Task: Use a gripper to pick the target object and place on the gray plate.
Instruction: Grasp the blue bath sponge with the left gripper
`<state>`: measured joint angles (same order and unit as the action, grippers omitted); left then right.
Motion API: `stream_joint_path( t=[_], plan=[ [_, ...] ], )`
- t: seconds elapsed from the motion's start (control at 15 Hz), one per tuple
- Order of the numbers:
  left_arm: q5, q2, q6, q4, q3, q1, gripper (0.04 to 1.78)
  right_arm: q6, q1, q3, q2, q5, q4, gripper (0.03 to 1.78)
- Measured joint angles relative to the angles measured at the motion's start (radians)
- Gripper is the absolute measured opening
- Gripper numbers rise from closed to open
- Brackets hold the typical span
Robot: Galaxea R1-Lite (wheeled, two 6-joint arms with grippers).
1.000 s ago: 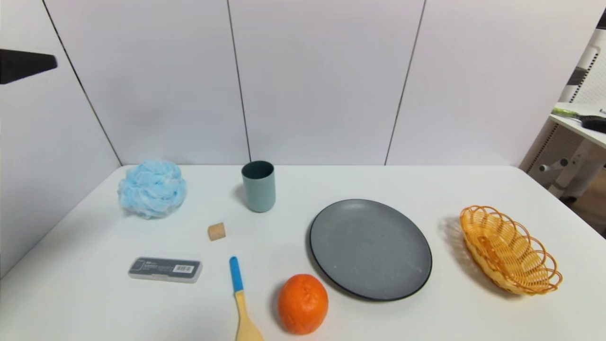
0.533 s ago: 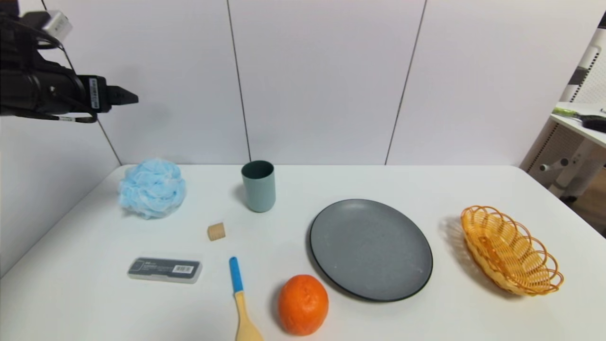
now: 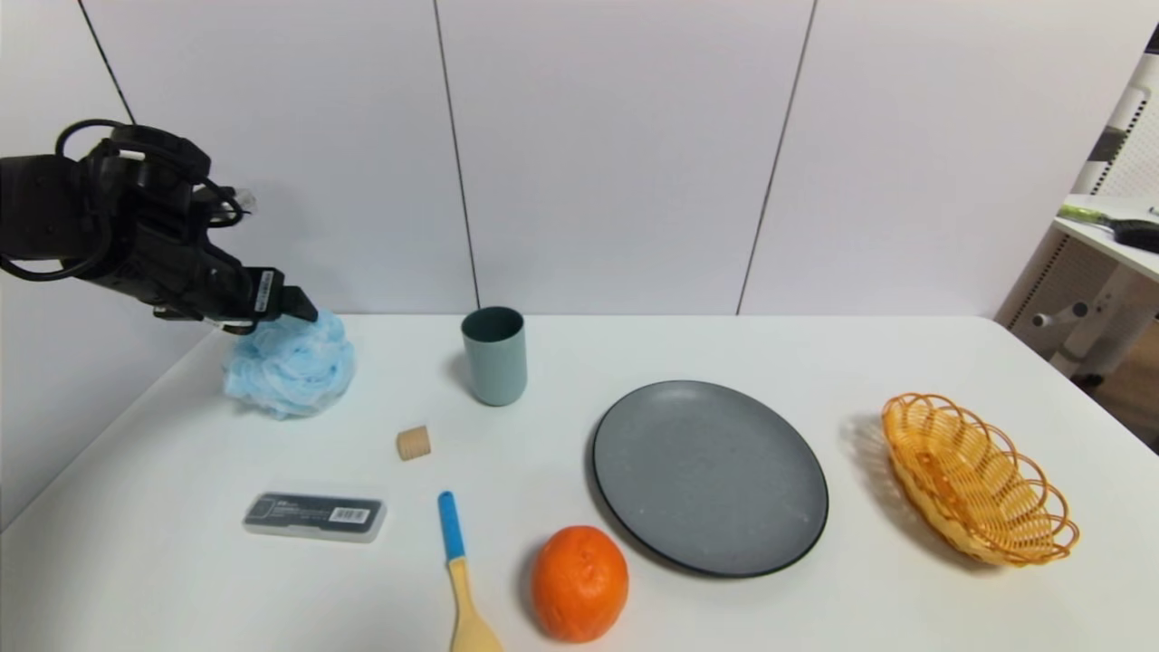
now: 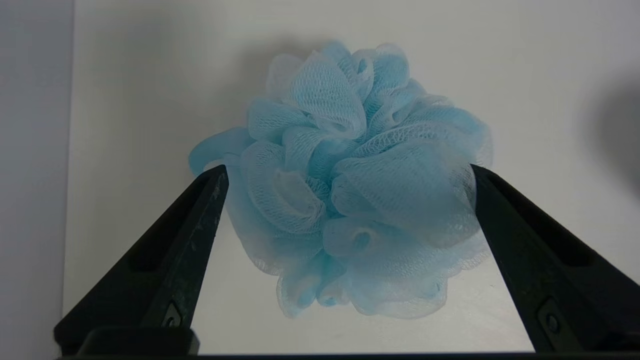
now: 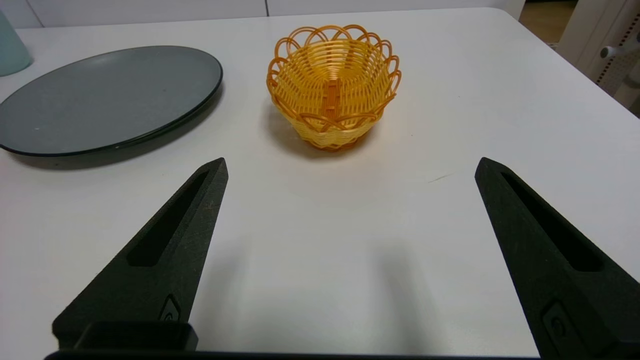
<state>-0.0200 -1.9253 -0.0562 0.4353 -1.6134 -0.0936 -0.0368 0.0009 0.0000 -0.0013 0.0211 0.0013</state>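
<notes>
Left claw [image 4: 345,172] — fingers spread wide, holding nothing — hangs just above the blue bath pouf [image 4: 350,180], which sits centred between them. The pouf lies well left of the gray plate [image 3: 709,477], beyond the teal cup [image 3: 494,355]. Right claw [image 5: 350,167] — also wide open — idles near the orange basket [image 5: 332,85], far from the pouf.

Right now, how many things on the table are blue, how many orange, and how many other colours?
Blue or teal: 2, the bath pouf and the cup
Orange: 2, the fruit and the basket
Gray or black: 2, the plate and the case
Tan: 1, the cork
Blue and yellow: 1, the spoon
Total: 8
</notes>
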Motion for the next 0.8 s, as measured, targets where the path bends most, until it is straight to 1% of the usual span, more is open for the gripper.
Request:
stream_joint_path(
  t=[0.8],
  plan=[
    [0.004, -0.179, 0.003, 0.004, -0.012, 0.003, 1.69, 0.000, 0.000, 0.000, 0.000, 0.000, 0.000, 1.71]
  ],
)
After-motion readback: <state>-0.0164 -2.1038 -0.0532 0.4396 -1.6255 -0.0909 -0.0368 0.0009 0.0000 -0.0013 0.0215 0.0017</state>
